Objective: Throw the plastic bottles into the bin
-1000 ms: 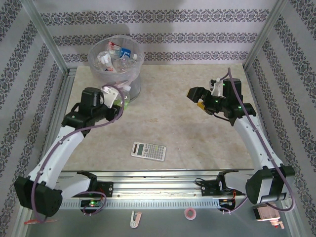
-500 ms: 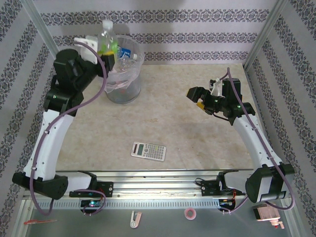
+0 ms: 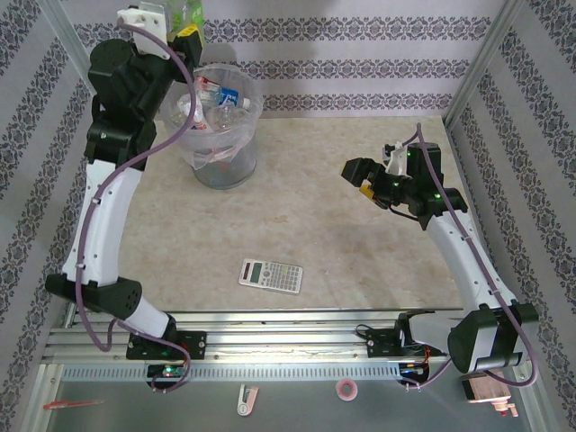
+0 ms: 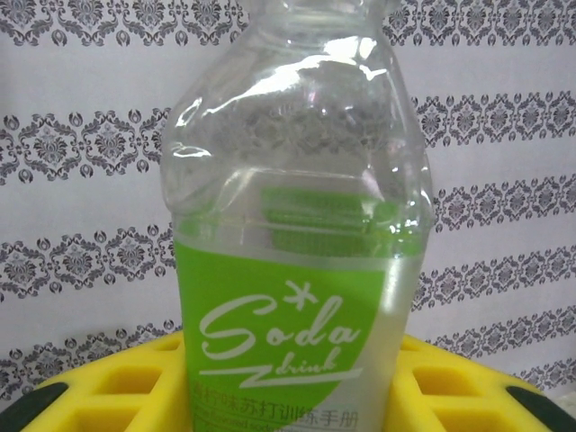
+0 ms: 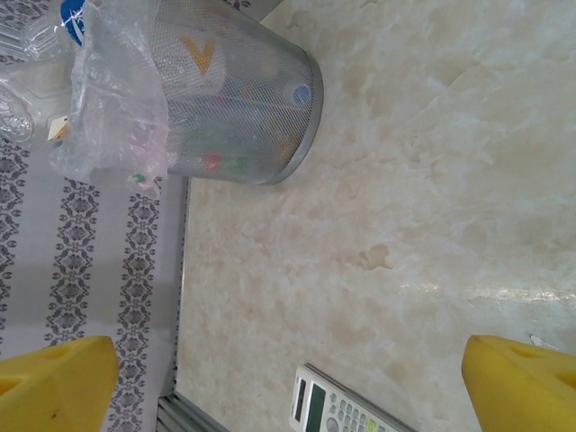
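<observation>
My left gripper [image 3: 186,25] is raised high at the back left, above the far-left rim of the bin [image 3: 222,135], and is shut on a clear plastic bottle [image 3: 189,11]. The left wrist view shows this bottle [image 4: 292,270] upright with a green "Soda drink" label, clamped between the yellow pads [image 4: 99,391] of the left gripper [image 4: 288,400]. The round grey bin, lined with a clear bag, holds several plastic bottles [image 3: 216,97]. My right gripper [image 3: 358,176] hovers open over the right half of the table, its jaws wide and empty. Seen from the right wrist, the bin [image 5: 238,108] is far from the right gripper [image 5: 288,387].
A flat grey calculator [image 3: 270,274] lies on the marble table [image 3: 342,243] near the front middle, also seen as the calculator [image 5: 346,409] in the right wrist view. Metal frame posts and patterned walls close in the left, right and back sides.
My left arm has lifted the green-labelled bottle from beside the bin up to above the bin's far-left rim. The right arm has not moved.
</observation>
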